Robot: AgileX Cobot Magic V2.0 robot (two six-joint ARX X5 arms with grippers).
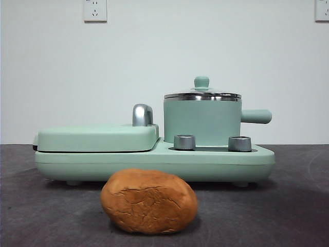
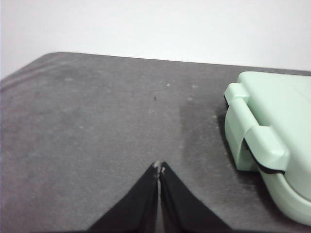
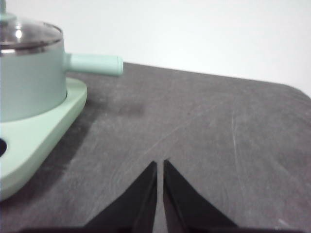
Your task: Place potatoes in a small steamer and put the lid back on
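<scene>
**Potato on the table, lid on the steamer, both arms waiting**

From my station I take the mint-green cooker base (image 1: pixel 154 159) as my landmark. The small steamer (image 1: pixel 202 123) stands on the base's right half, behind two steel knobs (image 1: pixel 184 142), its stubby handle (image 1: pixel 256 116) pointing away from the griddle side. The glass lid (image 1: pixel 202 94) sits on the steamer's steel rim, its green knob upright. The flat griddle cover (image 1: pixel 97 138) with its chrome handle (image 1: pixel 142 115) lies closed on the base's left half.

The potato (image 1: pixel 149 201), orange-brown with cracked skin, lies on the dark table (image 1: pixel 288 206) just in front of the base, near its middle and nearer the front camera than anything else. Nothing touches it.

My left gripper (image 2: pixel 159 167) hangs over bare table beside the griddle end of the base (image 2: pixel 272 145), its jaws pressed together to a thin seam and holding nothing. My right gripper (image 3: pixel 160 163) hangs over the table off the steamer's (image 3: pixel 31 77) handle side, jaws almost meeting with only a narrow slit between them, also holding nothing. Neither arm appears in the front view.
</scene>
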